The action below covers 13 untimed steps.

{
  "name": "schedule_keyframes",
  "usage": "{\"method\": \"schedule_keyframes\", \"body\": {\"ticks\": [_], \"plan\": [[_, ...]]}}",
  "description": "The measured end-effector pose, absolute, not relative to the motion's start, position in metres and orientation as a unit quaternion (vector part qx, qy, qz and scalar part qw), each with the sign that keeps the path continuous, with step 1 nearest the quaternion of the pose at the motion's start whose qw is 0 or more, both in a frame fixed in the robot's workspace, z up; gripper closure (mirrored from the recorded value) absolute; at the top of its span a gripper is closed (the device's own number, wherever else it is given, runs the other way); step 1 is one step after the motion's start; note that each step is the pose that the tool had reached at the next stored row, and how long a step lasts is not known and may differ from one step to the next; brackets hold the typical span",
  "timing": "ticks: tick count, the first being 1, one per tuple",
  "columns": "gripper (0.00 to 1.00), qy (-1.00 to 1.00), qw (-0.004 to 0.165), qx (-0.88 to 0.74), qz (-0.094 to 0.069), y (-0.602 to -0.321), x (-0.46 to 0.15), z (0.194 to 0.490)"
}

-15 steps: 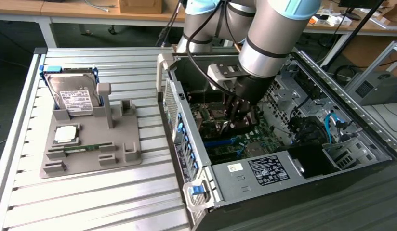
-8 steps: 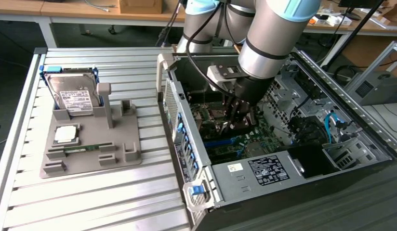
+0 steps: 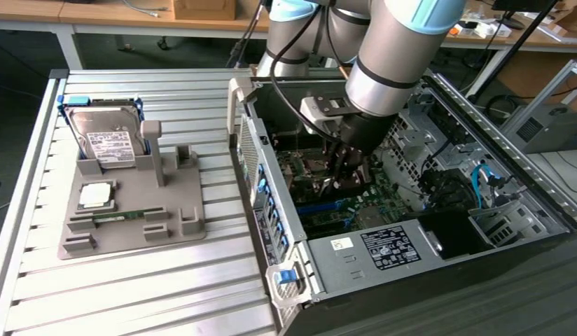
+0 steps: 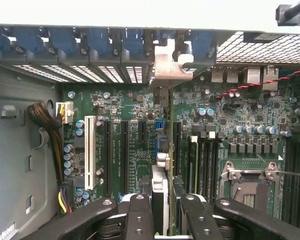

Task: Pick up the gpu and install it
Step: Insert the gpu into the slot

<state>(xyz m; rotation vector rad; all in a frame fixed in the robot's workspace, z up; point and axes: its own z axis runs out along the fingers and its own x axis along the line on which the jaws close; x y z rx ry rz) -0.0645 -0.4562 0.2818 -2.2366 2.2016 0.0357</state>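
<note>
Black hand [image 4: 165, 220] pinched thin dark silver-bracketed gpu card [image 4: 160, 189] edge-on over green motherboard [image 4: 135, 150]; any tilt risked jamming it half-seated.

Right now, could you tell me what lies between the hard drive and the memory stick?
A square silvery chip on the gray holder, in the exterior view.
</note>
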Motion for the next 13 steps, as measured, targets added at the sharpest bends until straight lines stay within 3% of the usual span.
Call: {"method": "schedule_keyframes", "body": {"ticks": [13], "plan": [[0.73, 0.701, 0.002, -0.713, 0.011, -0.4562, -0.0671, 0.2775]]}}
